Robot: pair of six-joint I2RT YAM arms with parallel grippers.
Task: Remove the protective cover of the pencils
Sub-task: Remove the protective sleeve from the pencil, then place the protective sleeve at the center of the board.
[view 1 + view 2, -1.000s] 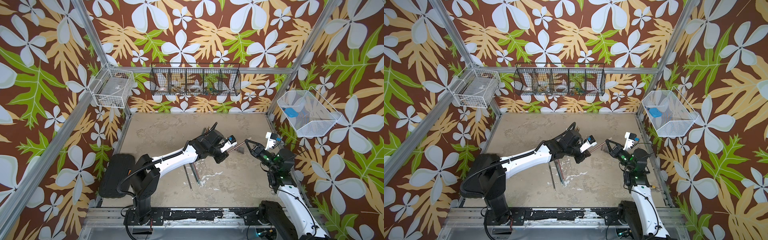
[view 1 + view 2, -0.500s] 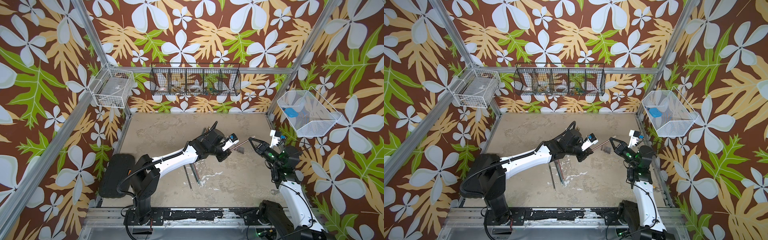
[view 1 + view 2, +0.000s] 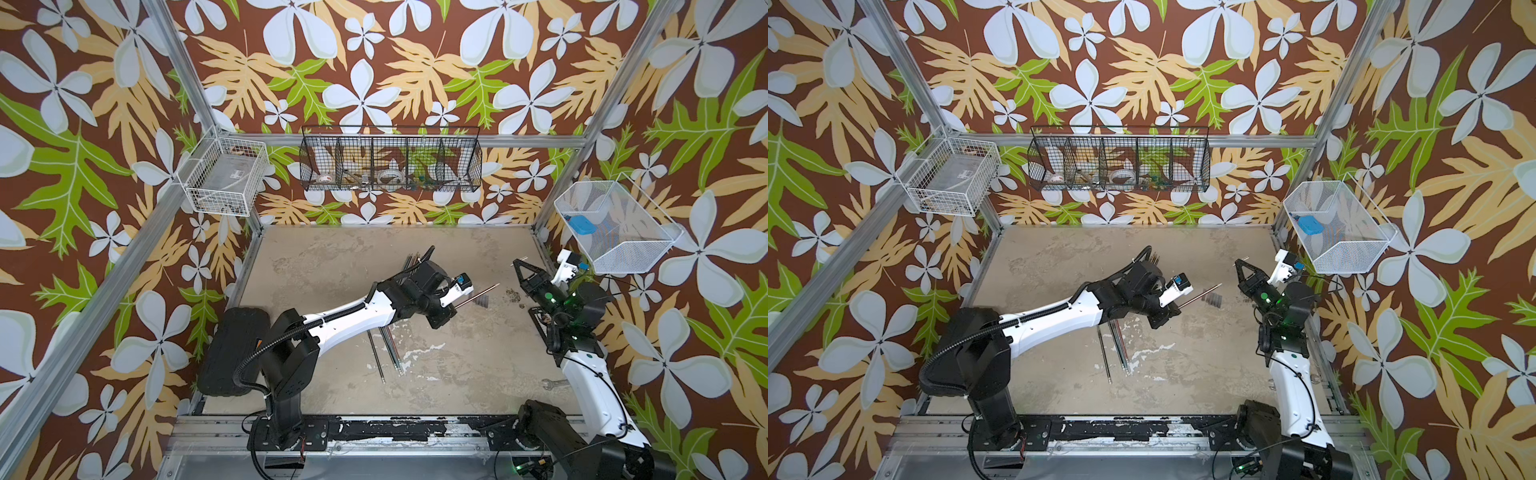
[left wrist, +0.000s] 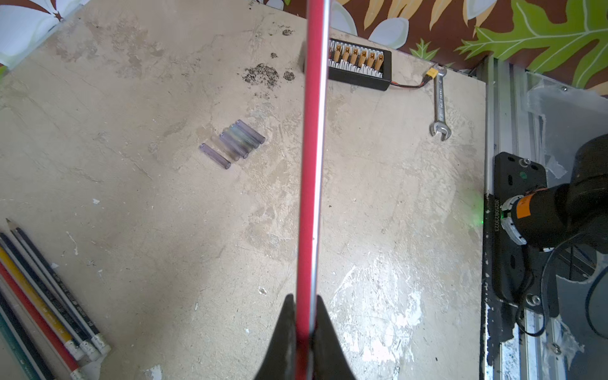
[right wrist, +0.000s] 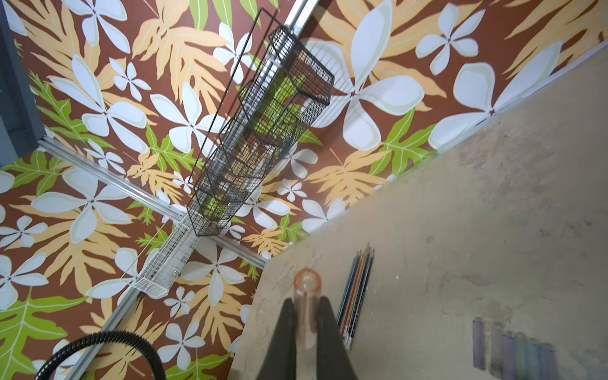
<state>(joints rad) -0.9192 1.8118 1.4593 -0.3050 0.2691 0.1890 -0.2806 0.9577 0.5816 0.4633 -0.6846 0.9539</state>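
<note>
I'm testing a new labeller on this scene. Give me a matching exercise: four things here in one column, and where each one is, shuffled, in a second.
Things:
1. red pencil
2. raised cap
3. spanner
4. blue item

Places:
A. inside the white mesh basket
B. clamped in the right gripper
C. lying flat on the table
D. clamped in the left gripper

Pairs: 1-D, 2-B, 3-C, 4-A

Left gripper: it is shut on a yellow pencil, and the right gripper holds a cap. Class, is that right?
No. The pencil in the left gripper is red, not yellow; the left wrist view shows it. The right gripper does hold a cap.
</note>
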